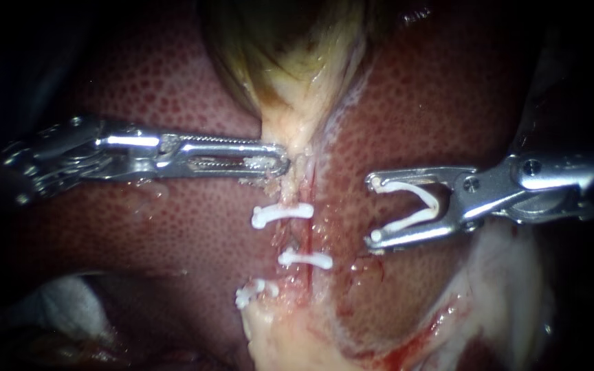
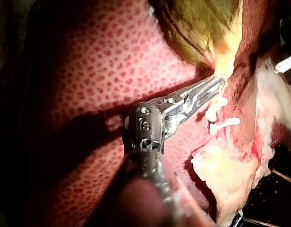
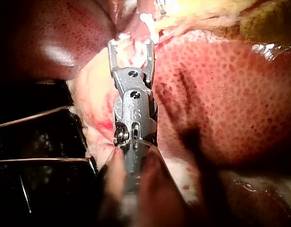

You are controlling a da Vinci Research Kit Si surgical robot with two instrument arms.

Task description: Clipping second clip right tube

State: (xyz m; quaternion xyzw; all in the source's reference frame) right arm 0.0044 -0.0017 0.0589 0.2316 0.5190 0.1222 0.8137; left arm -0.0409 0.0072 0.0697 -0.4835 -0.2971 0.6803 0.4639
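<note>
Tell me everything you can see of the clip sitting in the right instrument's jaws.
The clip is white, looks like plastic, and is still open in a V. One leg lies along the inside of each jaw of the right instrument, both jaws touching it. Its bend sits deep in the jaws and its two small knobbed ends reach the jaw tips. The mouth points toward the tubes but hangs clear over the liver, touching no tissue, apart from the shut clips.

The endoscope view's top edge cuts off the gallbladder [image 1: 290, 48], and its right edge the shaft of the right instrument [image 1: 372, 209].
</note>
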